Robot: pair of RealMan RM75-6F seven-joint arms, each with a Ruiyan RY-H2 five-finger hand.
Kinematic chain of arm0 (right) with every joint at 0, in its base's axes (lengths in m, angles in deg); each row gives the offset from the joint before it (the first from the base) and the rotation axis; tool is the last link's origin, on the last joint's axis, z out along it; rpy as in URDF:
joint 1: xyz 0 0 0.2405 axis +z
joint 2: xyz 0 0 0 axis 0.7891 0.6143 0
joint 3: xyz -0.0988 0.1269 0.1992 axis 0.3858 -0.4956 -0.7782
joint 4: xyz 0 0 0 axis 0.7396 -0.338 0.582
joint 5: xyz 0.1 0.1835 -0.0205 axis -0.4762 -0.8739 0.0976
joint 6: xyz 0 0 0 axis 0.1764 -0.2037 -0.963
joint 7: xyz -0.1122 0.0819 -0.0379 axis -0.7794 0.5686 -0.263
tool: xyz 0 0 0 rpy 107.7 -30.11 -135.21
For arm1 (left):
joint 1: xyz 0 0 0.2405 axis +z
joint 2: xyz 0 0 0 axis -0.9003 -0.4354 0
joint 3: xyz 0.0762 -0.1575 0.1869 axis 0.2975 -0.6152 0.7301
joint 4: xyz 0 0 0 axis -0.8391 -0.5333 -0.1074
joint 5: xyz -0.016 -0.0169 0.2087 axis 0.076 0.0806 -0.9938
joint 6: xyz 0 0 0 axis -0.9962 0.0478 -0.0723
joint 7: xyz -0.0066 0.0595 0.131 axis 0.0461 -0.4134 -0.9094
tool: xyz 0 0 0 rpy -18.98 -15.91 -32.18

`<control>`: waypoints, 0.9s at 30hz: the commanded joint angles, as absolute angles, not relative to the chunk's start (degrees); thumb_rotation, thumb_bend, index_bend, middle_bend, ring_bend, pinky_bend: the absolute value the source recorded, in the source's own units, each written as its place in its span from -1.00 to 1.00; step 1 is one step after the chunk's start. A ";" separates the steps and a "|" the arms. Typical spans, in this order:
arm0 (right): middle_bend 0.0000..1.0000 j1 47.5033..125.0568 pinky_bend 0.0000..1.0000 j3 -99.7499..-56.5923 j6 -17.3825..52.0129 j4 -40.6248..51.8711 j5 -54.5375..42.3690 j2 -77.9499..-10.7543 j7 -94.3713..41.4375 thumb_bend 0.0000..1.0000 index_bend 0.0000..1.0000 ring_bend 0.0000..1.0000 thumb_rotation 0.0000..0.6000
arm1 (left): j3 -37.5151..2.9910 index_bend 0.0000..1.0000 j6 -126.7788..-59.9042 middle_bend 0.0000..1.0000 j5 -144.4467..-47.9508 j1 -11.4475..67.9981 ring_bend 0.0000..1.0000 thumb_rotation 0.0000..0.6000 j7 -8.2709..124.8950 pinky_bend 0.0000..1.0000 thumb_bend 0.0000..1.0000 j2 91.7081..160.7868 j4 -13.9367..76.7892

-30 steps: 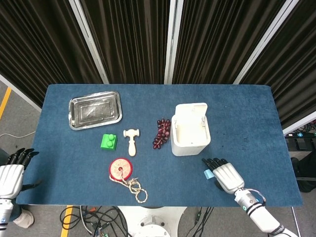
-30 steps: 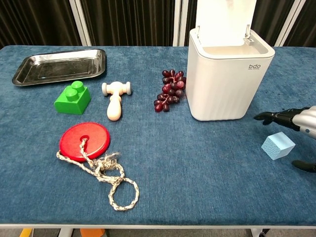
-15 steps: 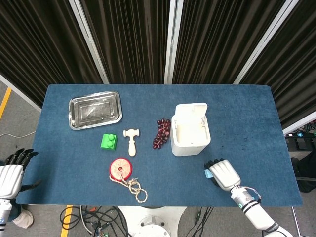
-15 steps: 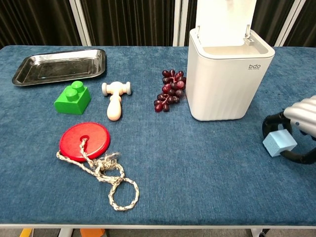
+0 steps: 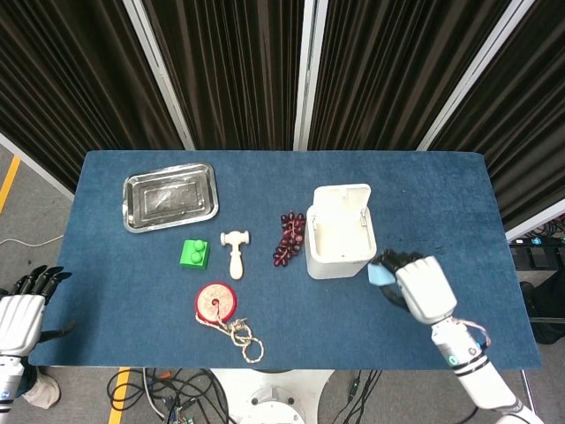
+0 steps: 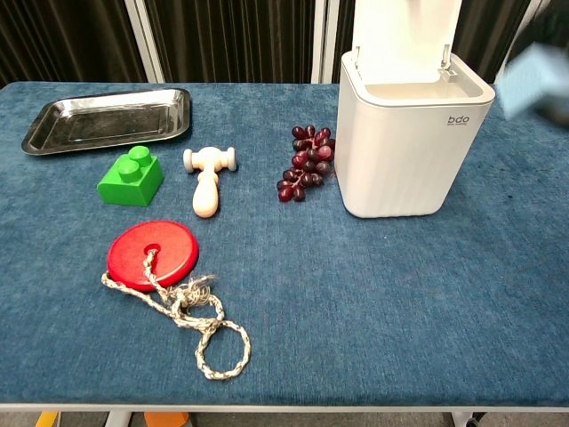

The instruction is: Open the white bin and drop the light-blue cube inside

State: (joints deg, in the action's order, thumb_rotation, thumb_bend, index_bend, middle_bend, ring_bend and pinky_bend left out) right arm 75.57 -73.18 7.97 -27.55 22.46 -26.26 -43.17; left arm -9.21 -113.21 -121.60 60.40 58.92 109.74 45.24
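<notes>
The white bin [image 5: 340, 239] [image 6: 412, 142] stands right of the table's middle with its lid raised. My right hand [image 5: 422, 289] holds the light-blue cube [image 5: 381, 275] in the air, just right of the bin's front corner. In the chest view the cube [image 6: 531, 78] shows blurred at the upper right edge, level with the bin's rim. My left hand [image 5: 19, 311] hangs off the table's left edge, fingers apart, holding nothing.
Purple grapes [image 5: 288, 237] lie against the bin's left side. A wooden mallet [image 5: 235, 251], a green brick [image 5: 195, 253], a red disc with a rope [image 5: 218, 303] and a metal tray [image 5: 169, 197] fill the table's left half.
My right hand closed on the cube, lifted it off the table and carried it up toward the bin. The left hand has barely moved.
</notes>
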 commanded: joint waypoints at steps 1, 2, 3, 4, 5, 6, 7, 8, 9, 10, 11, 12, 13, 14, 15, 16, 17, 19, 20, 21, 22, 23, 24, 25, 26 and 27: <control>0.30 78.40 0.38 -78.54 6.58 -26.53 22.33 -27.82 -45.10 -0.32 0.47 0.22 1.00 | -9.29 -0.56 -113.28 -0.71 -121.42 60.49 -0.84 1.00 59.03 -0.64 -0.92 109.61 45.34; 0.29 79.55 0.37 -79.82 7.16 -25.34 21.20 -29.22 -46.00 -0.34 0.46 0.22 1.00 | -9.31 -0.56 -113.30 -0.70 -121.37 60.52 -0.84 1.00 59.09 -0.64 -0.92 109.52 45.35; 0.28 80.45 0.35 -80.58 7.95 -24.44 20.19 -30.25 -46.56 -0.36 0.44 0.21 1.00 | -9.30 -0.56 -113.31 -0.70 -121.35 60.55 -0.84 1.00 59.12 -0.64 -0.92 109.49 45.32; 0.24 81.37 0.27 -81.07 9.25 -23.70 18.90 -31.08 -47.12 -0.41 0.36 0.15 1.00 | -9.29 -0.56 -113.31 -0.70 -121.34 60.57 -0.84 1.00 59.20 -0.64 -0.92 109.49 45.29; 0.11 82.21 0.06 -81.30 11.10 -23.27 17.10 -31.57 -47.95 -0.48 0.20 -0.04 1.00 | -9.29 -0.56 -113.29 -0.70 -121.31 60.58 -0.84 1.00 59.29 -0.64 -0.92 109.50 45.23; -0.20 83.30 -0.36 -81.51 13.98 -23.28 14.09 -31.83 -49.46 -0.61 -0.11 -0.44 1.00 | -9.29 -0.56 -113.26 -0.71 -121.27 60.60 -0.84 1.00 59.39 -0.64 -0.92 109.52 45.14; -0.43 84.03 -0.59 -81.75 15.65 -23.50 12.07 -31.97 -50.46 -0.70 -0.32 -0.66 1.00 | -9.29 -0.56 -113.25 -0.71 -121.23 60.62 -0.84 1.00 59.49 -0.64 -0.92 109.53 45.07; -0.74 84.57 -0.86 -82.40 15.63 -23.23 11.10 -32.75 -51.31 -0.80 -0.62 -0.91 1.00 | -9.28 -0.56 -113.25 -0.71 -121.21 60.64 -0.84 1.00 59.61 -0.64 -0.92 109.54 44.99; -0.91 85.06 -0.98 -82.94 14.68 -22.34 11.37 -34.16 -51.52 -0.87 -0.81 -1.00 1.00 | -9.28 -0.56 -113.27 -0.71 -121.20 60.67 -0.84 1.00 59.78 -0.64 -0.92 109.53 44.87; -1.00 85.23 -1.00 -83.13 13.86 -21.70 11.93 -35.04 -51.19 -0.93 -0.95 -1.00 1.00 | -9.28 -0.56 -113.31 -0.71 -121.20 60.71 -0.84 1.00 59.89 -0.64 -0.92 109.51 44.78; -1.00 85.31 -1.00 -83.12 13.36 -21.37 12.40 -35.56 -50.55 -0.96 -0.99 -1.00 1.00 | -9.26 -0.56 -113.33 -0.71 -121.20 60.74 -0.84 1.00 60.02 -0.64 -0.92 109.48 44.70; -1.00 85.31 -1.00 -82.99 13.03 -21.44 12.86 -35.79 -49.41 -0.98 -1.00 -1.00 1.00 | -9.25 -0.56 -113.33 -0.71 -121.21 60.76 -0.84 1.00 60.16 -0.64 -0.92 109.43 44.61; -1.00 85.21 -1.00 -82.87 12.62 -21.60 13.36 -35.74 -48.66 -1.00 -1.00 -1.00 1.00 | -9.25 -0.56 -113.33 -0.70 -121.21 60.77 -0.84 1.00 60.24 -0.64 -0.92 109.40 44.57; -1.00 85.01 -1.00 -82.68 12.08 -21.71 14.01 -35.52 -48.18 -1.00 -1.00 -1.00 1.00 | -9.26 -0.56 -113.35 -0.70 -121.24 60.76 -0.84 1.00 60.30 -0.64 -0.92 109.38 44.55; -1.00 84.59 -1.00 -82.41 11.18 -21.98 14.93 -35.03 -47.63 -1.00 -1.00 -1.00 1.00 | -9.27 -0.56 -113.41 -0.70 -121.31 60.76 -0.84 1.00 60.38 -0.64 -0.92 109.37 44.53; -1.00 84.12 -1.00 -82.19 10.27 -22.28 15.66 -34.56 -47.15 -1.00 -1.00 -1.00 1.00 | -9.28 -0.56 -113.46 -0.71 -121.40 60.75 -0.84 1.00 60.40 -0.64 -0.92 109.38 44.53; -1.00 83.51 -1.00 -81.98 9.18 -22.57 16.38 -33.99 -46.75 -1.00 -1.00 -1.00 1.00 | -9.27 -0.56 -113.49 -0.71 -121.50 60.73 -0.84 1.00 60.37 -0.64 -0.92 109.41 44.53; -1.00 81.68 -1.00 -81.20 6.69 -23.57 17.74 -32.15 -45.88 -1.00 -1.00 -1.00 1.00 | -9.22 -0.56 -113.41 -0.71 -121.69 60.62 -0.84 1.00 60.16 -0.64 -0.92 109.48 44.60; -1.00 80.69 -1.00 -80.62 5.59 -24.10 18.43 -31.18 -45.36 -1.00 -1.00 -1.00 1.00 | -9.22 -0.56 -113.39 -0.71 -121.81 60.54 -0.84 1.00 60.02 -0.64 -0.92 109.50 44.68; -1.00 79.06 -1.00 -79.49 3.89 -24.68 19.59 -29.80 -44.63 -1.00 -1.00 -1.00 1.00 | -9.26 -0.56 -113.49 -0.70 -122.00 60.47 -0.84 1.00 59.83 -0.64 -0.92 109.55 44.82; -1.00 77.58 -1.00 -78.37 2.43 -24.90 20.54 -28.80 -44.19 -1.00 -1.00 -1.00 1.00 | -9.33 -0.56 -113.65 -0.70 -122.11 60.44 -0.84 1.00 59.71 -0.64 -0.92 109.62 44.93; -1.00 75.93 -1.00 -77.08 0.87 -24.88 21.48 -27.87 -43.90 -1.00 -1.00 -1.00 1.00 | -9.39 -0.56 -113.81 -0.71 -122.20 60.44 -0.84 1.00 59.63 -0.64 -0.92 109.69 45.04; -1.00 73.53 -1.00 -75.12 -1.29 -24.36 22.60 -26.87 -43.78 -1.00 -1.00 -1.00 1.00 | -9.43 -0.56 -113.94 -0.71 -122.31 60.42 -0.84 1.00 59.49 -0.64 -0.92 109.74 45.19; -1.00 71.62 -1.00 -73.58 -2.90 -23.57 23.27 -26.33 -43.89 -1.00 -1.00 -1.00 1.00 | -9.45 -0.57 -114.04 -0.71 -122.42 60.39 -0.84 1.00 59.36 -0.64 -0.92 109.76 45.26; -1.00 69.67 -1.00 -72.04 -4.38 -22.52 23.63 -25.90 -44.20 -0.99 -1.00 -1.00 1.00 | -9.50 -0.57 -114.13 -0.71 -122.53 60.35 -0.84 1.00 59.26 -0.64 -0.92 109.80 45.26; -1.00 66.98 -1.00 -70.05 -6.25 -21.01 23.60 -25.64 -44.63 -0.99 -1.00 -1.00 1.00 | -9.54 -0.57 -114.17 -0.70 -122.60 60.30 -0.84 1.00 59.19 -0.64 -0.92 109.82 45.27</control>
